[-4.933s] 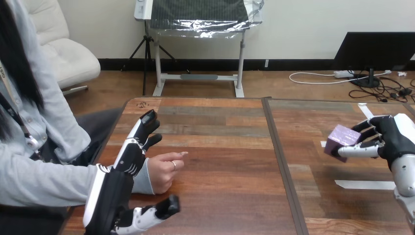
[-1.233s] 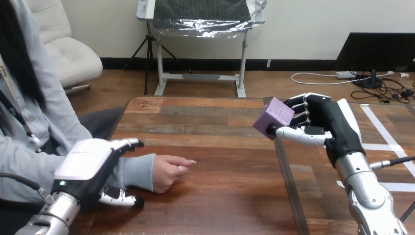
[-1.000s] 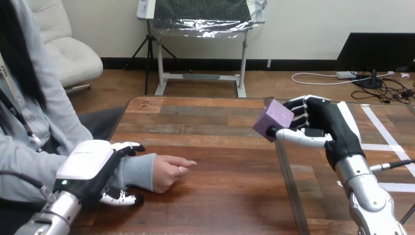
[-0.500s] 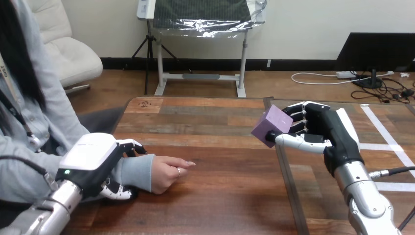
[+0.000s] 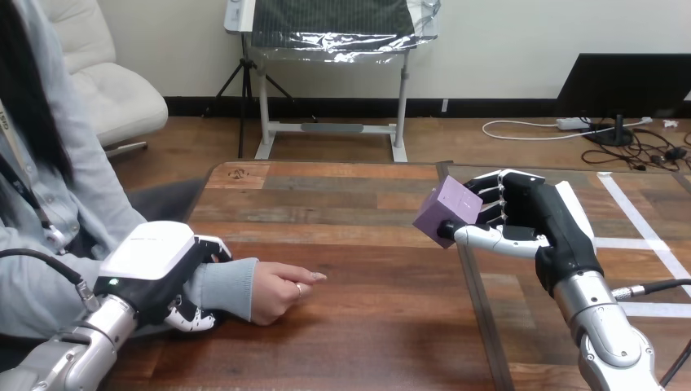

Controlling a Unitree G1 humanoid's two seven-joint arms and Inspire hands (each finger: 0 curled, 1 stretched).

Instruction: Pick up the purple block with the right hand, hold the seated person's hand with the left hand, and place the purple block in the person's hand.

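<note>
Far left: left hand [image 5: 155,265], smooth white shell over black, lying across the person's wrist [image 5: 222,285] in its soft grey sleeve [image 5: 232,277]; fingers curled over the top of the sleeve, thumb tucked beneath, still closing round the wrist; silver forearm coming in from the bottom corner.

Just right of it: the person's hand [image 5: 277,289], resting on the table [image 5: 358,326], loosely curled, one finger stretched toward the right; nothing in it.

Beneath both: wooden planks in mixed browns, matte and grained; a dark straight seam [image 5: 481,318] running from the far edge to the near one.

Right of centre, lifted clear of the wood over that seam: purple block [image 5: 446,210], matte, a cube with flat faces and crisp edges, so no long axis to tell; tilted, one pale face turned up and toward the camera, a lower corner pointing left and down; well apart from the person's hand.

Touching its right side: right hand [image 5: 530,220], black with jointed black-and-white fingers; fingers curled behind the cube, thumb pressed along its underside, pinching it firmly.

Far right: flat white tape strips [image 5: 631,243] on the wood.
</note>
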